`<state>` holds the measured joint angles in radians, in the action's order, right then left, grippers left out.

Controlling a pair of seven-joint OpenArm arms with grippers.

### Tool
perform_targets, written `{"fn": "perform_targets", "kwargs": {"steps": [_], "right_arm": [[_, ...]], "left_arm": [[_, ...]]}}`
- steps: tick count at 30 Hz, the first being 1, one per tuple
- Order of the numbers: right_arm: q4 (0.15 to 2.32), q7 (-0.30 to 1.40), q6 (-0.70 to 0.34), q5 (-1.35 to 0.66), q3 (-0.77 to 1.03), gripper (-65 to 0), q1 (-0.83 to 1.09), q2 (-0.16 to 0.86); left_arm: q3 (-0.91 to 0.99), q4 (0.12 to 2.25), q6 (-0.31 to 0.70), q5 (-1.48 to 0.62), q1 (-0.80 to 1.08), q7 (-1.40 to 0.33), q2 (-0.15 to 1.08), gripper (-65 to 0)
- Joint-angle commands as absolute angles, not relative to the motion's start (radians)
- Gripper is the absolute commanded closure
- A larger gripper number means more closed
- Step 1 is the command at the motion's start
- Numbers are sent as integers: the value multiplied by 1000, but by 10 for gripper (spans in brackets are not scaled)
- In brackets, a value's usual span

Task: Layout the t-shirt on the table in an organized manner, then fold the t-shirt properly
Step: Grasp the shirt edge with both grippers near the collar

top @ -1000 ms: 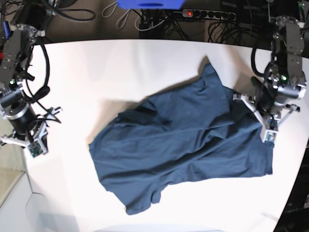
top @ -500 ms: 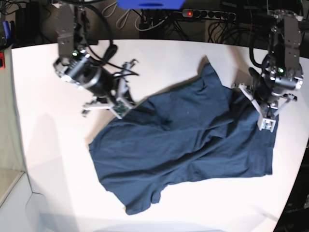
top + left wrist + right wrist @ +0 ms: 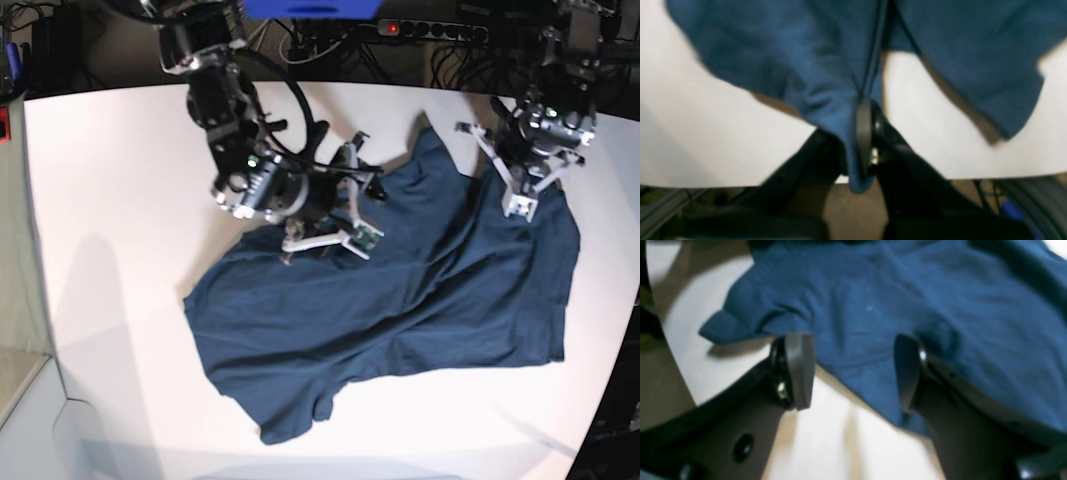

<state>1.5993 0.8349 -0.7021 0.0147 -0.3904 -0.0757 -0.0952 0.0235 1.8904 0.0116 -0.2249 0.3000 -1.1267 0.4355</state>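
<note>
The dark navy t-shirt (image 3: 400, 300) lies crumpled and spread on the white table (image 3: 110, 200). My left gripper (image 3: 507, 182), at the base view's right, is shut on a fold of the shirt's far right edge. In the left wrist view the cloth (image 3: 826, 66) hangs from the closed fingers (image 3: 863, 133) above the table (image 3: 706, 133). My right gripper (image 3: 325, 215) hovers open over the shirt's upper left part. In the right wrist view its two pads (image 3: 800, 366) stand wide apart over the shirt's edge (image 3: 873, 323). The neck label is hidden.
A power strip (image 3: 430, 28), cables and a blue object (image 3: 310, 8) lie behind the table's far edge. The table's curved edge runs close to the shirt at the right (image 3: 625, 330). A dark arm cable (image 3: 300, 110) loops above the shirt.
My right arm has swung from the table's left side onto the shirt's upper left. My left gripper has moved toward the back, pulling the shirt's right edge up with it.
</note>
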Motion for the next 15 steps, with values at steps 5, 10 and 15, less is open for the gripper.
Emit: {"fn": "perform_targets", "kwargs": {"steps": [5, 10, 15], "right_arm": [[1472, 748, -698, -1, -435, -373, -114, -150], [1368, 651, -698, -4, -470, -365, -116, -157], [1271, 568, -698, -4, -472, -342, -131, -157]], "left_arm": [[-28, 1870, 7, -223, 292, -1087, 449, 0], [-25, 1863, 7, -223, 291, -1087, 456, 0], [-24, 1862, 7, -223, 286, -1089, 456, 0]]}}
